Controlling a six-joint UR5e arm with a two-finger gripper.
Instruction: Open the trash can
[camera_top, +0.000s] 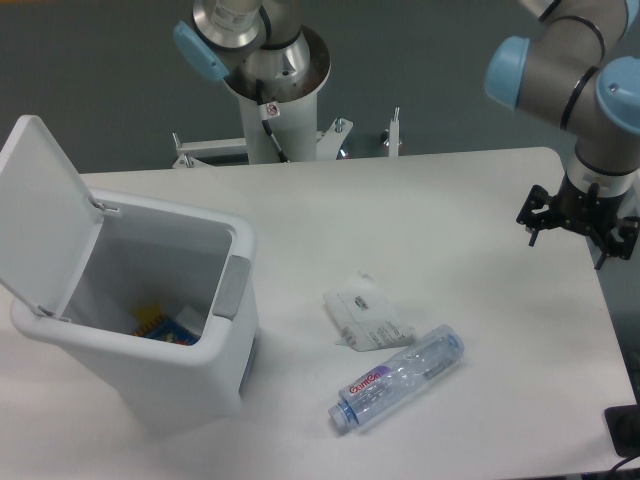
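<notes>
The trash can (150, 330) stands at the near left of the white counter (450, 200), its flat lid (45, 215) swung up and back on the hinge so the bin is open. The grey latch button (234, 287) sits on the rim facing the middle of the counter. Inside, at the bottom, lie some coloured scraps, yellow and blue, too small to identify. The arm's hand (580, 222) hangs over the far right edge of the counter, well apart from the bin; its fingers are spread wide open. Between them, a crumpled white wrapper (368, 318) lies just beside a clear plastic bottle (398, 377) on its side.
</notes>
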